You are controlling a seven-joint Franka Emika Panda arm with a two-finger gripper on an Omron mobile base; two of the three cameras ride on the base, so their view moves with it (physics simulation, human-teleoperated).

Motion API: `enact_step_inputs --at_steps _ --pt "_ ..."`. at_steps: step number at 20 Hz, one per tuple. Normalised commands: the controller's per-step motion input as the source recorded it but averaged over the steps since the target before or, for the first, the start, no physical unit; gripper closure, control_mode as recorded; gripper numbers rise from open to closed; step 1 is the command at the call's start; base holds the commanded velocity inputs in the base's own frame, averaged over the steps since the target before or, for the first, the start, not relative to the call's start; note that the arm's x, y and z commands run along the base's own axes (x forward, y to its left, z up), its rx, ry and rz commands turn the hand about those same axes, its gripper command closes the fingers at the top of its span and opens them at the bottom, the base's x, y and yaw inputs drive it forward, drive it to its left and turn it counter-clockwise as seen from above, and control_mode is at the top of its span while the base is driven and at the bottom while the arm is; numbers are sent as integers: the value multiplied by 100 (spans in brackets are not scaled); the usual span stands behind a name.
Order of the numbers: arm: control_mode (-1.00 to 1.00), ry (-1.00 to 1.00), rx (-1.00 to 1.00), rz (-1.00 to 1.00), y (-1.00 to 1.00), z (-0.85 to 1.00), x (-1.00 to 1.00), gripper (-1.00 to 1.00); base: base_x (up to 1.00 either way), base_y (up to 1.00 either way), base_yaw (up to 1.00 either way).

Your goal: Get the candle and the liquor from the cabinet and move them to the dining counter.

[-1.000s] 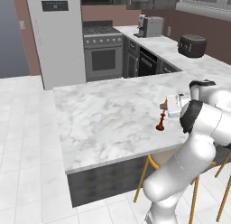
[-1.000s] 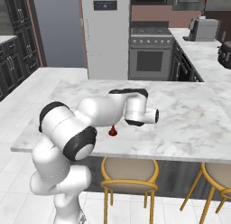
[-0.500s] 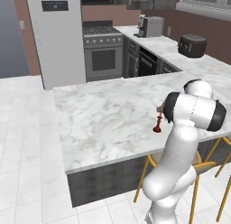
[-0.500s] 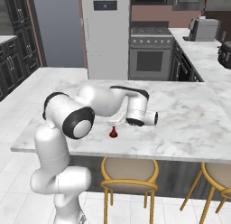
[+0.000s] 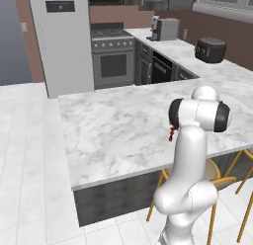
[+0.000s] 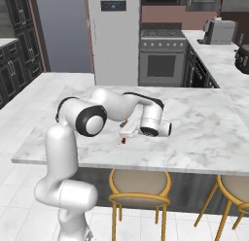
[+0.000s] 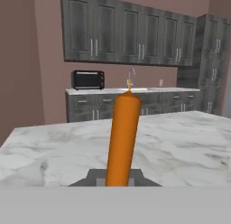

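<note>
the gripper (image 6: pixel 127 131) is low over the dining counter (image 6: pixel 204 138), near its stool-side edge, with the arm folded back on itself above the marble. the jaws are squeezed together on the candle (image 7: pixel 122 139): in the hand view the orange stick rises straight up from between the finger tips, close to the camera and nearly upright in that view, leaning slightly. in the right base view the candle's dark red holder (image 6: pixel 122 140) shows just under the hand, at or just above the counter top; whether it touches the marble cannot be told. in the left base view the holder (image 5: pixel 171 134) peeks out at the left side of the arm's elbow, over the same stretch of counter (image 5: pixel 108 125).

two tan stools (image 6: pixel 139 182) stand under the counter's near edge. beyond the counter are the fridge (image 6: pixel 113 38) and the oven (image 6: pixel 161 59), and a coffee machine (image 5: pixel 156 28) sits on the far worktop. in the hand view, dark grey wall cabinets (image 7: pixel 126 35) hang with their doors closed above a black microwave (image 7: pixel 88 79) and a faucet (image 7: pixel 131 77).
</note>
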Motion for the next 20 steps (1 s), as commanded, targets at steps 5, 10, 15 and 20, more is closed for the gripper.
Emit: enact_step_inputs --at_steps 5,10,15,20 --pt "-100 0 0 2 0 -11 18 100 0 0 0" --pt "-100 0 0 0 0 0 3 100 0 0 0" --pt "-100 0 0 0 0 0 0 100 0 0 0" --pt "-100 0 0 0 1 1 0 100 0 0 0"
